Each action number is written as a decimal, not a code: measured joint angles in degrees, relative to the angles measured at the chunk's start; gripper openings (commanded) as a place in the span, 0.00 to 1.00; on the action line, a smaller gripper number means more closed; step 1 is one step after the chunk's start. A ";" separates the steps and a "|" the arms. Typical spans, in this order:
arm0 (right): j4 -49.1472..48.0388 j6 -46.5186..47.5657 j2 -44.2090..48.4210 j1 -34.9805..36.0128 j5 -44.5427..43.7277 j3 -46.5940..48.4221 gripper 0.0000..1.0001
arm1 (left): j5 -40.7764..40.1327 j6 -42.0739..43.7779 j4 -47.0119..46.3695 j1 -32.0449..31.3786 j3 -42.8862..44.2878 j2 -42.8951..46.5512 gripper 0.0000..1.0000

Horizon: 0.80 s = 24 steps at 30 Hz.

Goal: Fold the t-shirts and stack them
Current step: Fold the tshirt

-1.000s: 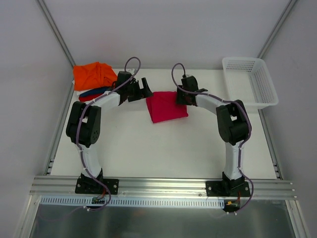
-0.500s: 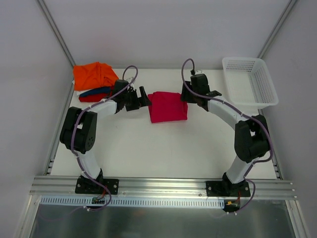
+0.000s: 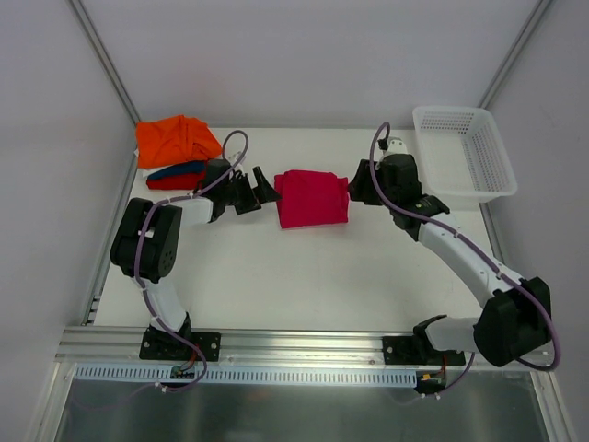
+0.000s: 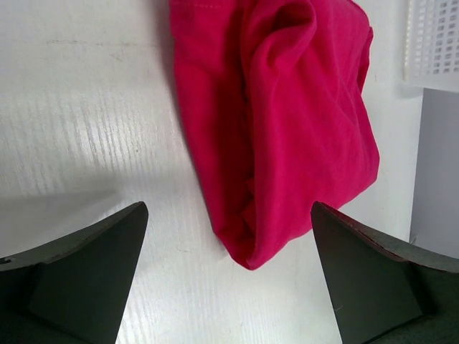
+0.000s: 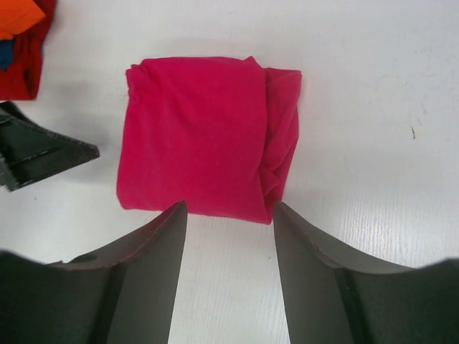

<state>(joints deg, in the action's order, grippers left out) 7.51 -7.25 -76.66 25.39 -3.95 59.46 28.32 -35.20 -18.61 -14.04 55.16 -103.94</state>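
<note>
A folded magenta-pink t-shirt (image 3: 312, 197) (image 4: 287, 122) (image 5: 204, 136) lies on the white table between my two grippers. My left gripper (image 3: 262, 189) (image 4: 228, 215) stands open just left of the shirt's edge, nothing between its fingers. On the shirt's right side, a little apart from it, my right gripper (image 3: 357, 189) (image 5: 229, 211) is open and empty as well. At the back left sits a pile of t-shirts: an orange one (image 3: 175, 140) on top, a dark blue one (image 3: 179, 169) and a red one (image 3: 170, 181) under it.
A white mesh basket (image 3: 465, 152) (image 4: 434, 43) stands at the back right of the table. Grey walls close in on the left, back and right. The arm bases sit on the metal rail (image 3: 304, 345) at the near edge.
My right arm has drawn back to the right, off the pink shirt, with its jaws opening wider. The left gripper has shifted slightly toward the near edge, staying open beside the shirt.
</note>
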 measured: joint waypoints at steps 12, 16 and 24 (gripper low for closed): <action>0.09 -0.72 7.91 0.44 2.25 -3.48 0.54 | 3.54 -6.08 -11.82 1.40 -1.33 -5.97 0.99; 0.37 -0.98 9.46 0.44 3.23 -3.87 0.54 | 4.76 -7.91 -15.04 1.40 -0.72 -7.80 0.99; 0.55 -1.11 10.71 0.44 4.31 -3.87 0.54 | 8.11 -12.26 -21.75 1.38 0.46 -11.74 0.99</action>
<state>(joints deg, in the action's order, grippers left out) 8.05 -8.36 -65.95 25.82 0.36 55.59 36.42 -47.46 -40.36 -12.67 55.61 -115.68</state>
